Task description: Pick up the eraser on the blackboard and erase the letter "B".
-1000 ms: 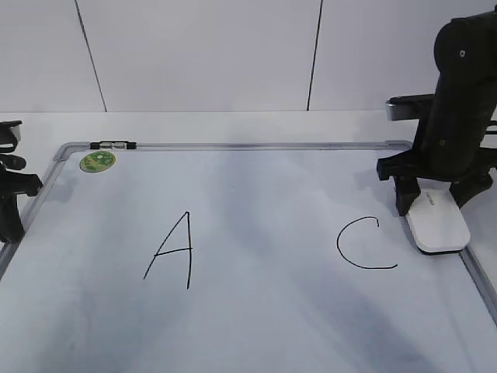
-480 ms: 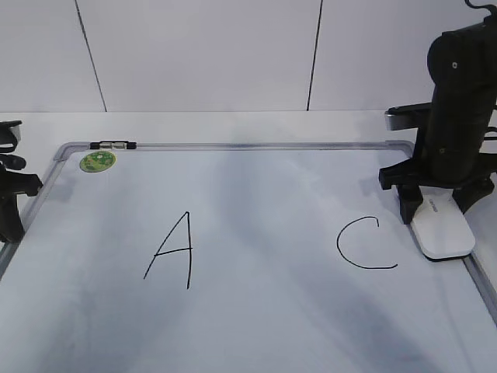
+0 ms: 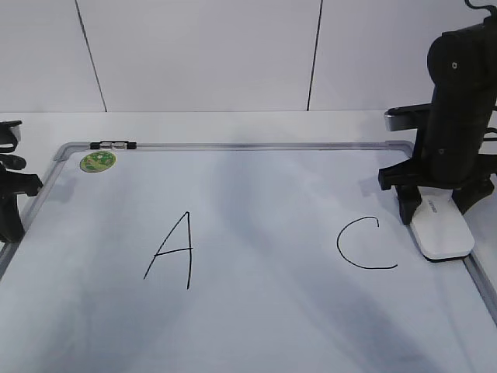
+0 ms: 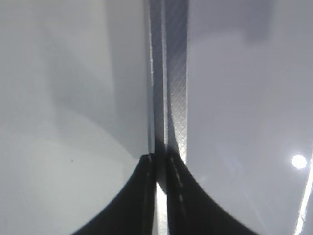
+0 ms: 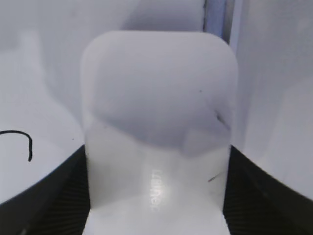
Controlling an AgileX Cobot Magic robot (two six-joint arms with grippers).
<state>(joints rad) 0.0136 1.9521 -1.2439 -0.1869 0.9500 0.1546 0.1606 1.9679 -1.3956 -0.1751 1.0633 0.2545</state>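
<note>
Now right gripper (image 3: 437,211) astride eraser (image 3: 441,233)

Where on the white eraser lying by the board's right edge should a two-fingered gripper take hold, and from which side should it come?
Grip the eraser across its two long sides, coming straight down from above. It lies flat on the blackboard, so only its top and sides are free, and its narrow width fits between the fingers, as the right gripper already straddles it. The frame runs beneath it.
</note>
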